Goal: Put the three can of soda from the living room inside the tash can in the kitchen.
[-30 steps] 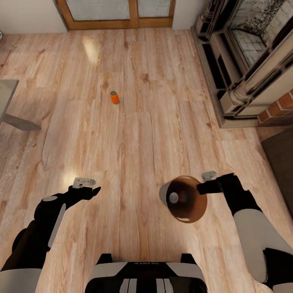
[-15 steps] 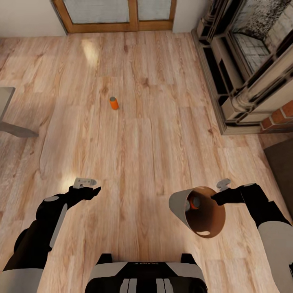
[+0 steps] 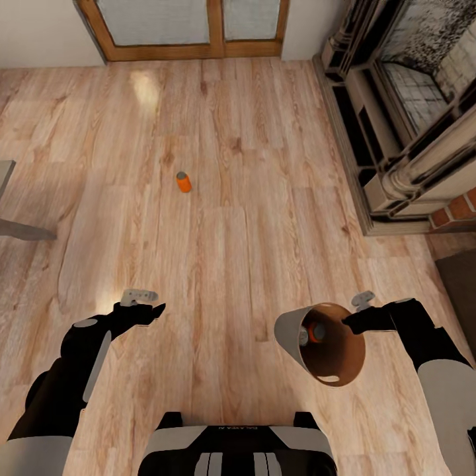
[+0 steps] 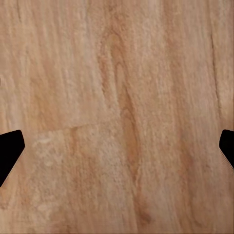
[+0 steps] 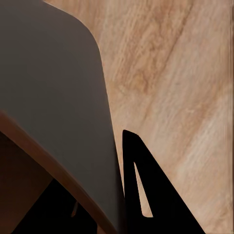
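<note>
While the right hand pinches the rim of the brown bin, the bin hangs tilted above the wooden floor, with its opening turned up toward the head camera. Inside it, near the bottom, lie two orange cans with grey tops, close beside each other. In the right wrist view the grey outer wall of the bin and its brown rim stand between the dark fingers. A third orange can stands upright on the floor, well apart from the bin, ahead of the robot and toward the glass doors. The left hand hovers over bare planks with its fingers spread wide and nothing between them. The fireplace stands at the right.
</note>
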You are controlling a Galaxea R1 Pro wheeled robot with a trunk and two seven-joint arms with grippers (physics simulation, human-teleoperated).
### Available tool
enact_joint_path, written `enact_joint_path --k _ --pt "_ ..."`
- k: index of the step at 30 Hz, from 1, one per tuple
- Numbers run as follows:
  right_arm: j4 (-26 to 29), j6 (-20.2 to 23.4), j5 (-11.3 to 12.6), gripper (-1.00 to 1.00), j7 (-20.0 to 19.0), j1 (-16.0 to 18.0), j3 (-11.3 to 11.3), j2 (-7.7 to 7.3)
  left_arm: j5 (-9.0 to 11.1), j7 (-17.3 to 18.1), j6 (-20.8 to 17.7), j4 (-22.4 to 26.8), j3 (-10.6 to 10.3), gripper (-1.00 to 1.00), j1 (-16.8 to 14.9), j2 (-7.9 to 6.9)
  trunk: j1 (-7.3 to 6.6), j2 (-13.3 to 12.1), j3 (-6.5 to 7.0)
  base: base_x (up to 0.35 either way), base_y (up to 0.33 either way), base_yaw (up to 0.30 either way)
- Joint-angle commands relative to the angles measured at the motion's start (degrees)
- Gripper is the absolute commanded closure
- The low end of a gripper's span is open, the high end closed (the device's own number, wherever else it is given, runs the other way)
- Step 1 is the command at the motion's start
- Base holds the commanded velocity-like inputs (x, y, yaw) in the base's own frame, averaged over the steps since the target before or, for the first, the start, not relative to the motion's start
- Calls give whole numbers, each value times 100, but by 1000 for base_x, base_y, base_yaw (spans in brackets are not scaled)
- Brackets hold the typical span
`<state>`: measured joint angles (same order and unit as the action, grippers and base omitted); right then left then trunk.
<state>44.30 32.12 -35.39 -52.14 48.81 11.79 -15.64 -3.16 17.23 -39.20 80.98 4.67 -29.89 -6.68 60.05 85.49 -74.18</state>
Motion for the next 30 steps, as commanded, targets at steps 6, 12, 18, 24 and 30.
enact_joint_path --k 6,12,18,24,30 --pt "-1 139 84 100 -19 0 -1 17 0 -2 0 -2 -1 -100 0 0 0 0 0 324 0 0" --pt "-1 347 103 100 -17 3 -1 68 1 -1 0 -8 -2 -100 0 0 0 0 0 324 0 0" --pt "-1 376 109 100 -16 3 2 101 6 -2 0 -11 -2 -100 0 0 0 0 0 324 0 0" --pt "-1 382 106 100 -9 2 -3 179 8 -1 0 -15 -2 -100 0 0 0 0 0 324 0 0" --pt "-1 383 111 100 181 0 -14 254 4 -1 0 -20 -4 -100 0 0 0 0 0 324 0 0"
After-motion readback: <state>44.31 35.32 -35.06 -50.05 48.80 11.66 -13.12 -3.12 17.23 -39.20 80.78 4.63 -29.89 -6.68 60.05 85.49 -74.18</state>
